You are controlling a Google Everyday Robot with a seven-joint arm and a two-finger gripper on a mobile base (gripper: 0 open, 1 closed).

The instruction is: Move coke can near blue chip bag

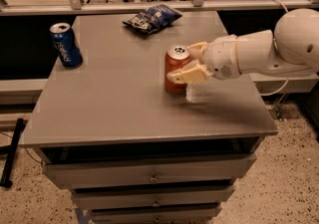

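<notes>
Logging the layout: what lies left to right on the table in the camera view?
Pepsi can → blue chip bag → coke can, with the gripper at the can, reaching in from the right.
</notes>
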